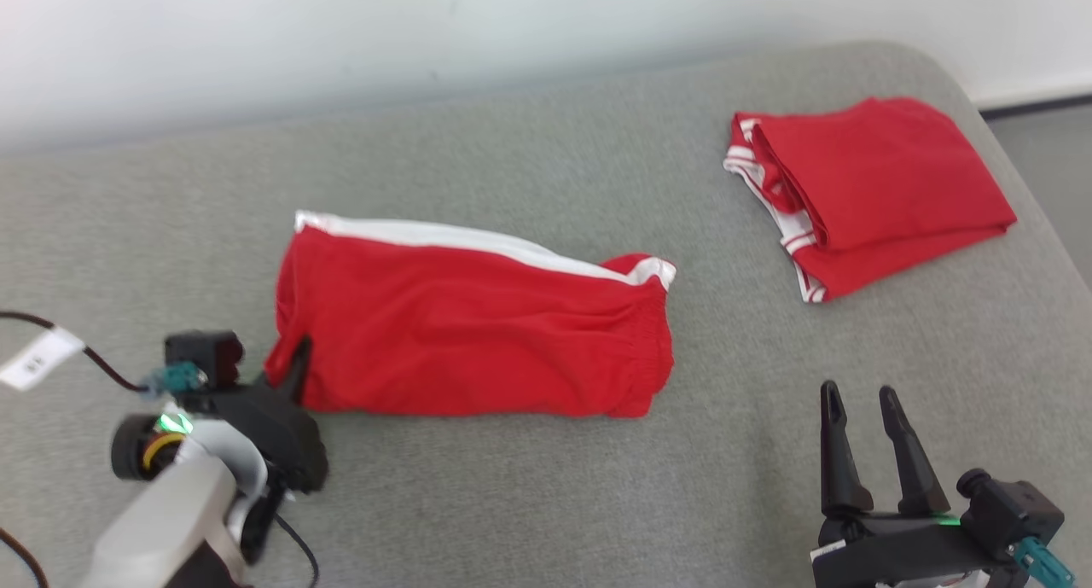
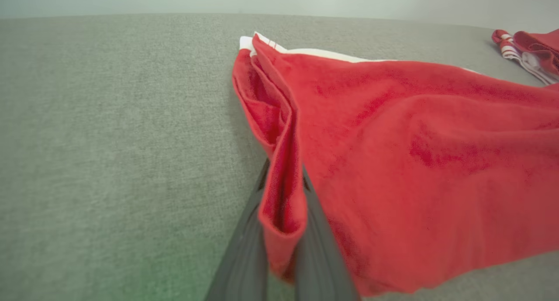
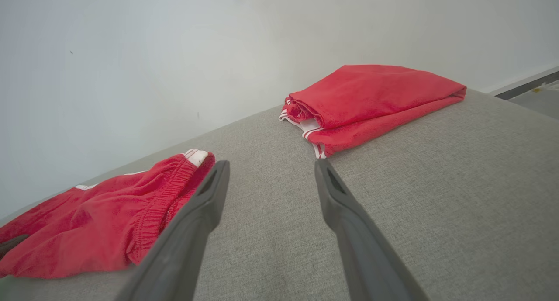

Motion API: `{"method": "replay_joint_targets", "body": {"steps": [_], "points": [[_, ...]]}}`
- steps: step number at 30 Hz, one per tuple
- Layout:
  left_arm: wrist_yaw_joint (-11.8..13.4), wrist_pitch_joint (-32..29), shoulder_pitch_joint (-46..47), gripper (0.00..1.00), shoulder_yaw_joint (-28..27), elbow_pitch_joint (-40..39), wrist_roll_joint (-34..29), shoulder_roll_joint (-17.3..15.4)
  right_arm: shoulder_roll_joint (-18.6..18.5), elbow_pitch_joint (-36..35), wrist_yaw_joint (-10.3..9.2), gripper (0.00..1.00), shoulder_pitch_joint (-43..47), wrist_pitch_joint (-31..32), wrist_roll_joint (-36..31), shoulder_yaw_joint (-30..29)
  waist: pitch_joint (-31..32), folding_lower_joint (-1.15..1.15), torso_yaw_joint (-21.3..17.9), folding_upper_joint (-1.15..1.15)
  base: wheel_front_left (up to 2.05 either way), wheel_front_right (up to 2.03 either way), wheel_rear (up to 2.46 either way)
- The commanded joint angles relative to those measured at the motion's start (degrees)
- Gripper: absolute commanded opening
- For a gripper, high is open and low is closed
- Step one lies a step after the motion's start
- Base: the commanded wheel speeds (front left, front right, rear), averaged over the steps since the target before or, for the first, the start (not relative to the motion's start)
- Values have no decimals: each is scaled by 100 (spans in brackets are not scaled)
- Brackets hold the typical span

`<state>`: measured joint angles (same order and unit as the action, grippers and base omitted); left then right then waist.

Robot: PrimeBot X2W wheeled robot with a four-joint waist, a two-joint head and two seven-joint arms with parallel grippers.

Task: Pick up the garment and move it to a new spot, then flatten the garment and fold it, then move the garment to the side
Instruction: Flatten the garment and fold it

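"How many garments are on that grey surface [image 1: 529, 503]?"

"Two, both red with white trim. There's one spread garment [image 1: 469, 340] in the middle and one folded garment [image 1: 887, 187] at the far right."

"And grippers?"

"Two as well. The left gripper [image 1: 297, 358] is at the near left and the right gripper [image 1: 862, 400] at the near right. Each has two dark fingers [image 1: 834, 451], so four in all."

"Anything else?"

"One white tag [image 1: 38, 359] on one dark cable [image 1: 102, 368] at the left edge. Then there's the one surface and one pale wall [image 1: 341, 33] behind it."
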<state>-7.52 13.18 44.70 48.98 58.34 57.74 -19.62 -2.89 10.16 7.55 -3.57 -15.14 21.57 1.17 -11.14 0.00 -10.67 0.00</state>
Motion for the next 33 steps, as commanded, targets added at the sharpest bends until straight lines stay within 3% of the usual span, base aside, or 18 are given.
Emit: {"method": "replay_joint_targets", "body": {"steps": [1,10,16,22,23,24,25,26,33], "points": [[11,68,-181,0,-23,6,79,58,0,34,-17,100,87,-7,-48,-13,321,0,244,0,0,0,0],[122,196,-828,0,-399,-323,67,333,-1,161,-17,100,311,-7,-127,-47,666,0,678,0,0,0,0],[345,201,-1396,0,-805,-878,-105,335,-1,197,-17,100,419,-7,-140,-55,704,0,750,0,0,0,0],[398,201,-1845,0,-960,-1045,-201,425,-4,279,-17,100,439,-7,-147,-77,733,0,773,0,0,0,0],[423,201,-1879,10,-976,-1060,-276,415,-2,286,-17,100,421,-7,-147,-78,737,0,775,0,0,0,0],[461,201,-1889,38,-1018,-1109,-361,404,0,283,-17,100,398,-7,-147,-74,744,0,781,0,0,0,0],[506,201,-1905,88,-1090,-1184,-445,395,0,285,-17,100,380,-7,-151,-60,752,0,787,0,0,0,0],[535,202,-1934,100,-1182,-1259,-500,394,0,289,-17,100,369,-7,-156,-51,766,0,796,0,0,0,0],[718,202,-2243,100,-1967,-2098,-1227,316,-1,258,-17,100,359,-7,-148,-19,899,0,882,0,0,0,0]]}}
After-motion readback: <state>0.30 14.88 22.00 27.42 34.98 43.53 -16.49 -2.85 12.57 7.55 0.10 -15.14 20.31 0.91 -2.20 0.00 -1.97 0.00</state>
